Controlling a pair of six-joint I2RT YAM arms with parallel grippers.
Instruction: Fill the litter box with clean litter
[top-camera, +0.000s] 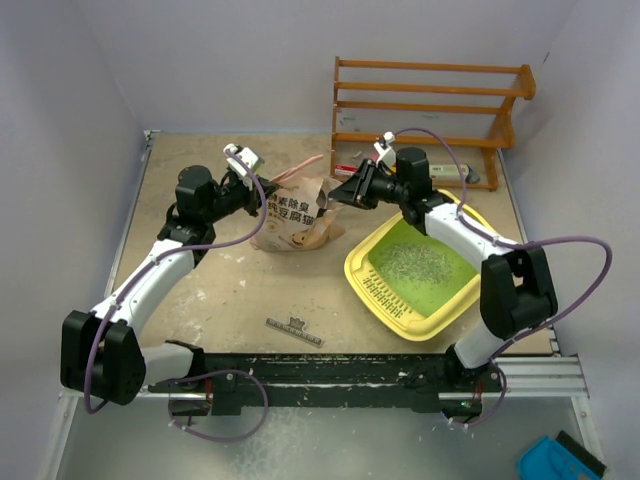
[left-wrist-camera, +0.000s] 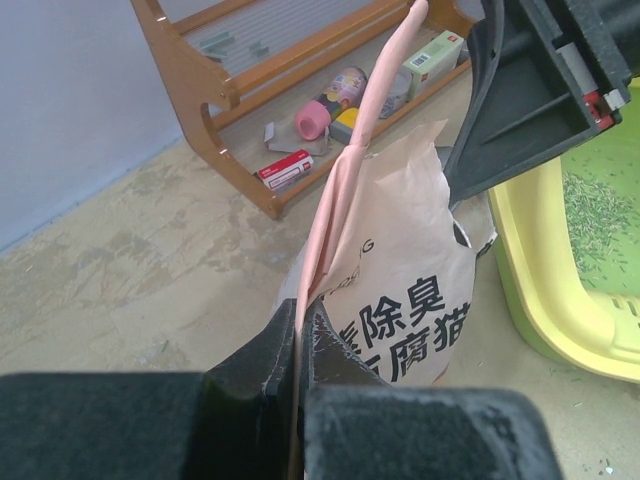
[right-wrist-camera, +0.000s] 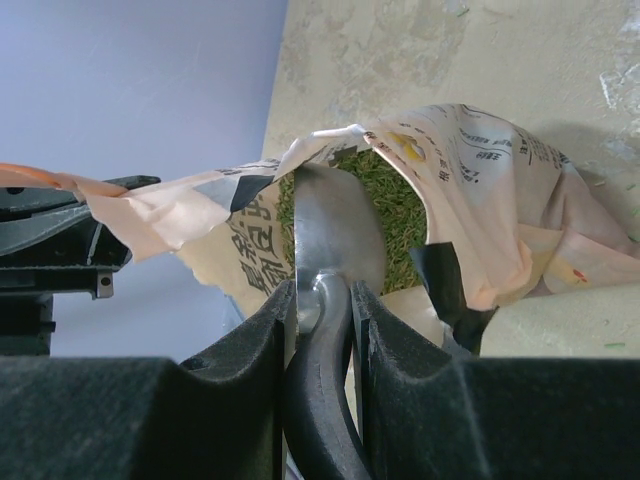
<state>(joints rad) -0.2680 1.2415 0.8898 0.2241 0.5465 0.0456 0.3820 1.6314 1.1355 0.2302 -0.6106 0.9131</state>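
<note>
While my left gripper (left-wrist-camera: 300, 322) is pinched tight on the bag's pink strap (left-wrist-camera: 345, 190), keeping the bag (top-camera: 295, 228) mouth up, my right gripper (right-wrist-camera: 322, 300) is clamped on the scoop (right-wrist-camera: 338, 230) handle, with the bowl poked into the bag mouth. The scoop bowl looks bare on the side I see; can't tell if it carries a load. Some litter (top-camera: 420, 262) already lies in the box (top-camera: 355, 268): a thin loose scatter over the middle of the green floor, with green showing all round it. So partly done, early I'd say. The box sits on the worktop (top-camera: 220, 290) just right of the bag, under my right arm. Plenty more litter is in the bag, visible past the scoop. Left to do: more scoops across to the box until the floor is covered. A few stray grains sit on the worktop by the box.
</note>
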